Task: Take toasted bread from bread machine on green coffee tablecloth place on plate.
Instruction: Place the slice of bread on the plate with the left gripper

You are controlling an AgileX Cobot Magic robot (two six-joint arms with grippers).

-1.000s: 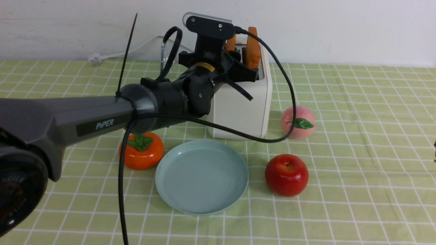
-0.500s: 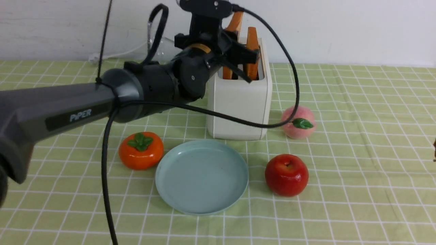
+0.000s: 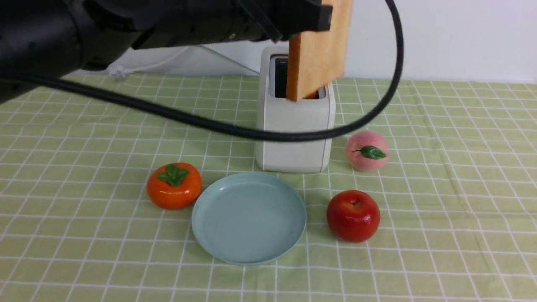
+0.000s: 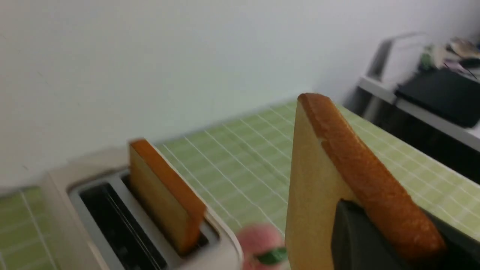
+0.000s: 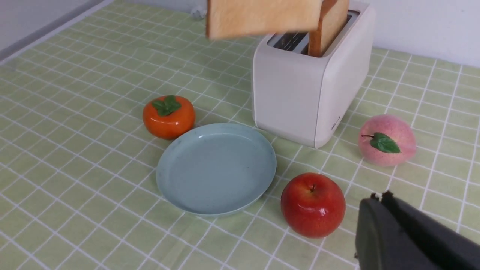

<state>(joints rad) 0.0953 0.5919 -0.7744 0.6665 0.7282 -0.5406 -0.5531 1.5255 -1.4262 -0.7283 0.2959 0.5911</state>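
Observation:
My left gripper (image 3: 312, 19) is shut on one slice of toasted bread (image 3: 319, 50) and holds it upright in the air, just above the white bread machine (image 3: 293, 134). The left wrist view shows dark fingers (image 4: 356, 240) clamping this slice (image 4: 318, 180). The second slice (image 4: 165, 202) stands in the bread machine's slot (image 5: 332, 26). The pale blue plate (image 3: 248, 218) lies empty on the green tablecloth (image 3: 440, 209) in front of the bread machine. My right gripper (image 5: 378, 197) is shut and empty, held well above the table's height.
An orange persimmon (image 3: 174, 186) sits left of the plate, a red apple (image 3: 353, 215) right of it, and a pink peach (image 3: 367, 150) beside the bread machine. My left arm's black cable (image 3: 251, 133) hangs across in front of the bread machine. A white wall stands behind.
My left gripper has risen with the slice, pulling it up out of the bread machine's slot. The arm now fills the top of the front view. My right gripper has closed. Nothing else moved.

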